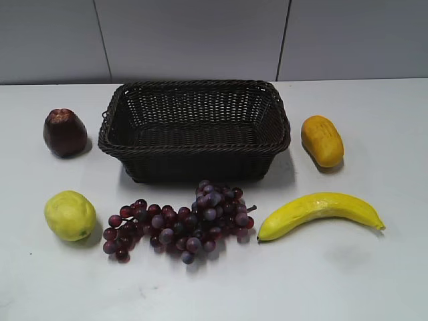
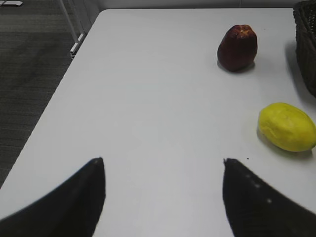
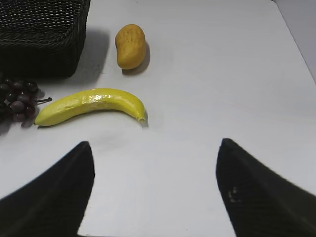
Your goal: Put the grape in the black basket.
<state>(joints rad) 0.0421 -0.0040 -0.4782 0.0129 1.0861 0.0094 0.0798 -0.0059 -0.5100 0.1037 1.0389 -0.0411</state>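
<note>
The grape (image 1: 180, 222), a long bunch of dark red-purple grapes, lies on the white table just in front of the black basket (image 1: 194, 170). The basket is empty and stands at the back middle. Part of the grape shows at the left edge of the right wrist view (image 3: 17, 101), with the basket's corner (image 3: 44, 34) above it. The basket's edge also shows at the right of the left wrist view (image 2: 307, 44). My left gripper (image 2: 163, 160) is open and empty over bare table. My right gripper (image 3: 155, 143) is open and empty, near the banana. Neither gripper shows in the exterior view.
A dark red apple-like fruit (image 1: 65, 132) sits left of the basket, a yellow-green round fruit (image 1: 69, 215) left of the grape. A banana (image 1: 319, 211) lies right of the grape, an orange fruit (image 1: 322, 140) right of the basket. The table's left edge (image 2: 59, 84) drops to the floor.
</note>
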